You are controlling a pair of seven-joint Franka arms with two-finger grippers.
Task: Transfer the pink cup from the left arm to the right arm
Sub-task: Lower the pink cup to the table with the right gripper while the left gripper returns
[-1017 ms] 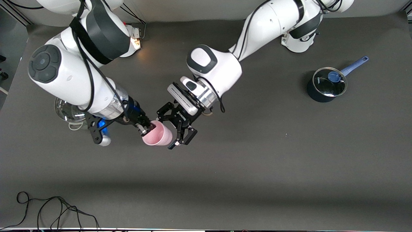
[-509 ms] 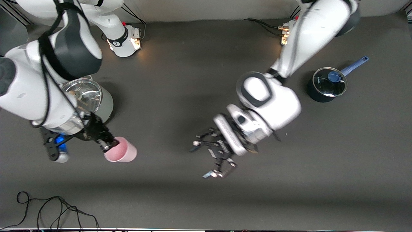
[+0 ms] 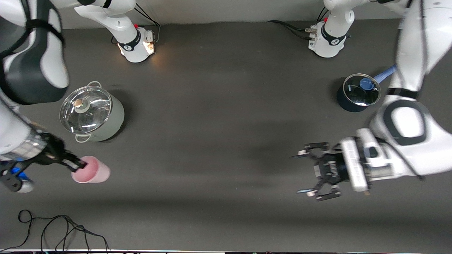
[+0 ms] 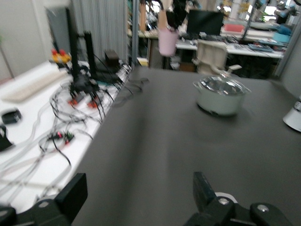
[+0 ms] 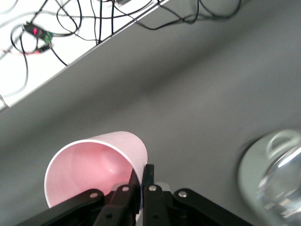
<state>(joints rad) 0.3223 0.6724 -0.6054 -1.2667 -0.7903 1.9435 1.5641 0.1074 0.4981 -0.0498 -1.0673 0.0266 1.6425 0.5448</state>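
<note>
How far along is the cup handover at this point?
Handover looks done: the right hand is shut on the pink cup, pinching its rim, beside the steel pot. The left hand is open and empty near the blue saucepan. Nothing obvious remains.

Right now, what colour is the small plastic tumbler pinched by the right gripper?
Pale pink, inside and out; the small plastic tumbler shows best in the right wrist view.

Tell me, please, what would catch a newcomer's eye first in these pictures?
The pink cup, pinched by its rim in the right pincer above the table near the steel pot. Next, the left pincer, spread open and empty over bare table at the left arm's end, not far from the small blue saucepan.
</note>
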